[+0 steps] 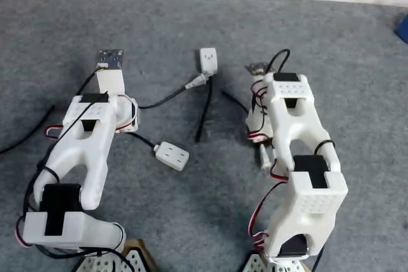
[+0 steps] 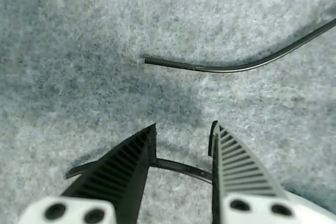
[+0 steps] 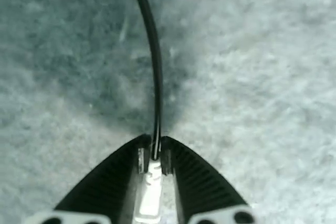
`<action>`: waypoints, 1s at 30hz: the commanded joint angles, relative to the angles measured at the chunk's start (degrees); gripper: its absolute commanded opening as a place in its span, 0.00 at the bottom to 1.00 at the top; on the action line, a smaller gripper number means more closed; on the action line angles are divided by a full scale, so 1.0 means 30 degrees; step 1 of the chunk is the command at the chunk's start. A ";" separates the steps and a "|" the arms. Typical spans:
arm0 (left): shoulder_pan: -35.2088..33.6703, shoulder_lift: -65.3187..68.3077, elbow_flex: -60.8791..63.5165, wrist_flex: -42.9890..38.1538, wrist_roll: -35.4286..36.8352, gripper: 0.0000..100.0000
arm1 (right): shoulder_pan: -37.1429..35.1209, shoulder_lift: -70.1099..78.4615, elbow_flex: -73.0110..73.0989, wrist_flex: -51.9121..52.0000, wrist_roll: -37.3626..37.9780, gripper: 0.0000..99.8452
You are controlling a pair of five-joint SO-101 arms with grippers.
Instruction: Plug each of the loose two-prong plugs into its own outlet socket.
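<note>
My right gripper (image 3: pixel 153 145) is shut on a white two-prong plug (image 3: pixel 149 187), whose black cord (image 3: pixel 151 51) runs straight away over the carpet. My left gripper (image 2: pixel 184 135) is open just above the carpet, and a black cord (image 2: pixel 178 169) passes under the gap between its fingers. In the high view a white outlet socket (image 1: pixel 208 59) lies at centre back with a white plug (image 1: pixel 196 83) at its near edge; whether that plug is seated I cannot tell. A second white outlet socket (image 1: pixel 172 155) lies between the arms.
Grey carpet (image 1: pixel 191 17) covers the whole work area. A loose black cord (image 1: pixel 204 109) lies between the two sockets, and a cut cord end (image 2: pixel 147 60) shows ahead of the left gripper. Another black cable (image 1: pixel 25 133) trails off at far left.
</note>
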State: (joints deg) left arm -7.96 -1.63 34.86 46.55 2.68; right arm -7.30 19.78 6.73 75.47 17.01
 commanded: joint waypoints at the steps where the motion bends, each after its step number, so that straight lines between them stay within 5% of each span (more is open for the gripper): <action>1: 0.0308 -0.0073 -0.0073 -0.0264 -0.0205 0.18 | 0.0015 -0.0190 -0.0689 0.0396 0.0147 0.01; 30: 0.0278 -0.0073 -0.0103 -0.0264 -0.0205 0.18 | -0.0015 -0.0220 0.0835 0.2359 0.0117 0.11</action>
State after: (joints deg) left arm -7.96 -1.63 34.86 46.55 2.68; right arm -7.38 19.78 9.01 81.98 17.01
